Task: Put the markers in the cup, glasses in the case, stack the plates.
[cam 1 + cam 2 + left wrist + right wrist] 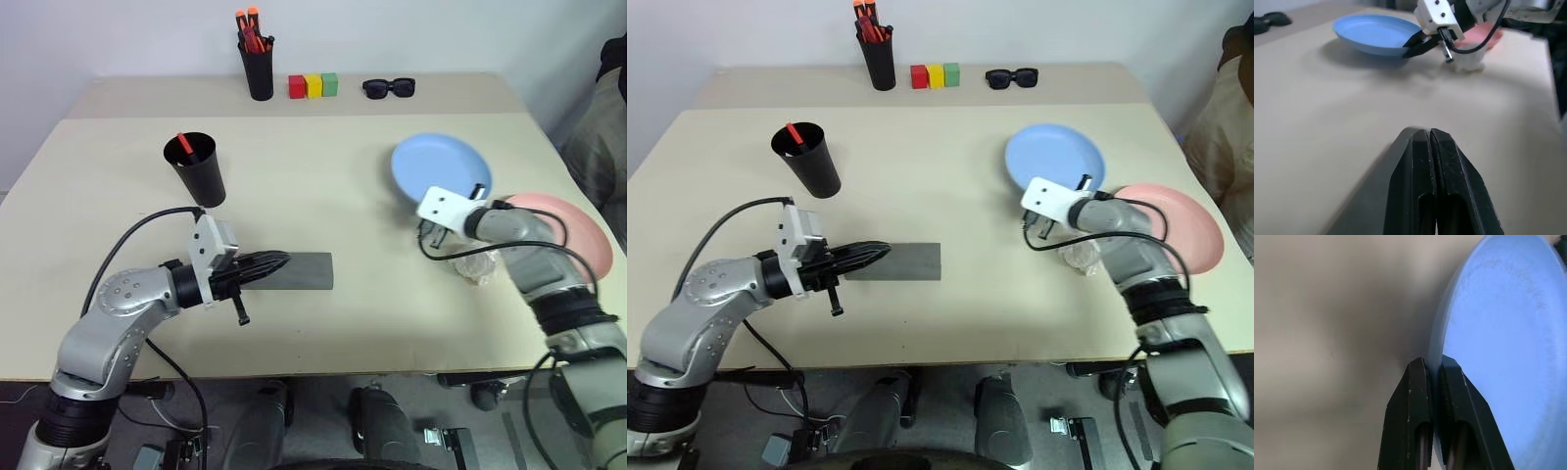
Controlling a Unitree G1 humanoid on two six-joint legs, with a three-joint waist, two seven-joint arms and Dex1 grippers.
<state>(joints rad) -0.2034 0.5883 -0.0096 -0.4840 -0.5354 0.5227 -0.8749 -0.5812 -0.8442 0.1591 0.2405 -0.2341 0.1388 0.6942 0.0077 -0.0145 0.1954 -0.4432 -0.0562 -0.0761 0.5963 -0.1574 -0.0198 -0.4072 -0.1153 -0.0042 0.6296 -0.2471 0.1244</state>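
The right gripper (pixel 1432 367) has its jaws clenched on the near rim of the light blue plate (pixel 1498 338); the right wrist view shows one black finger on each face of the thin edge, a detail the head views cannot give, since there the gripper's white housing covers the contact. In the left wrist view the same grip appears from across the table (pixel 323 176), with the plate's gripped side tilted slightly off the surface.

The left gripper (pixel 1429 142) has its jaws pressed together on nothing, the two fingers meeting along a single seam. In the left eye view it hangs over the left end of the grey case (pixel 304 271), which lies closed near the table's centre; whether the fingers touch the lid cannot be told.

The pink plate (pixel 578 230) lies at about 4 o'clock from the blue one, partly hidden behind the right forearm and apart from it, so the plates are not stacked. A crumpled clear object (pixel 475 266) lies beneath that forearm, too hidden to identify. The glasses lie at the far edge, not inside the case.

The black cup (pixel 199 171) stands at about 11 o'clock from the case, with the red end of a marker (pixel 183 144) rising from it; a second marker inside cannot be confirmed. Along the far edge stand a pen pot (pixel 259 70), three coloured blocks (pixel 313 85) and black sunglasses (pixel 389 88).
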